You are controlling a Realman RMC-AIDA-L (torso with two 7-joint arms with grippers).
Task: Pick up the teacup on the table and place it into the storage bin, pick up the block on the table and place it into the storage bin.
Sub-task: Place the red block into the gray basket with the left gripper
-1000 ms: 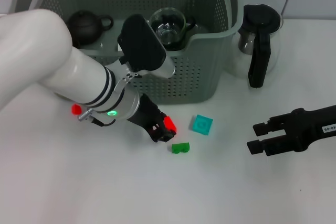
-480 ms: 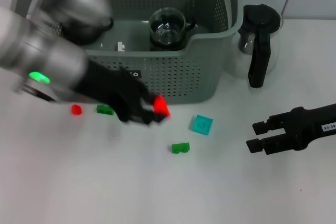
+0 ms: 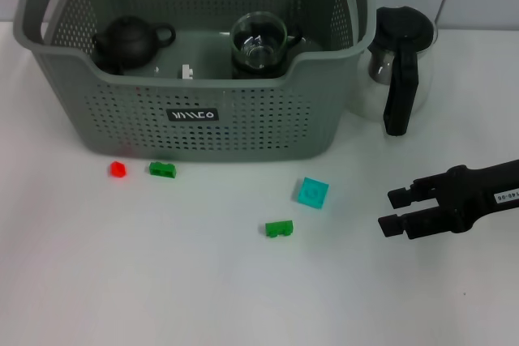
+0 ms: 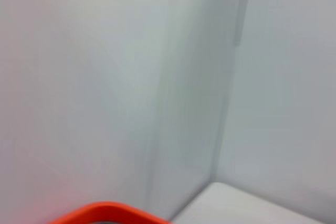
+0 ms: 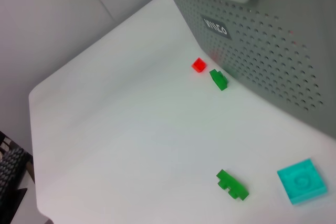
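Observation:
The grey storage bin [image 3: 243, 127] stands at the back of the white table, its label facing me. Inside it a glass teacup [image 3: 259, 40] sits upright beside a black teapot [image 3: 126, 41]. Loose blocks lie on the table in front: a red block [image 3: 118, 169], a green block [image 3: 162, 169], a second green block [image 3: 279, 228] and a teal block [image 3: 311, 192]. The right wrist view shows the red block [image 5: 199, 65], both green ones [image 5: 219, 79] [image 5: 232, 184], the teal one [image 5: 301, 181] and the bin wall [image 5: 262, 51]. My right gripper [image 3: 396, 211] hovers open, right of the teal block. My left gripper is out of view.
A glass coffee pot [image 3: 397, 58] with a black handle stands right of the bin. A small white piece [image 3: 186, 72] lies on the bin floor. The left wrist view shows only pale walls, an orange handle clip [image 4: 105, 213] and a corner of the white table.
The left arm, which held a red block near the bin's front, has swung up and left out of the head view. The right gripper has stayed still.

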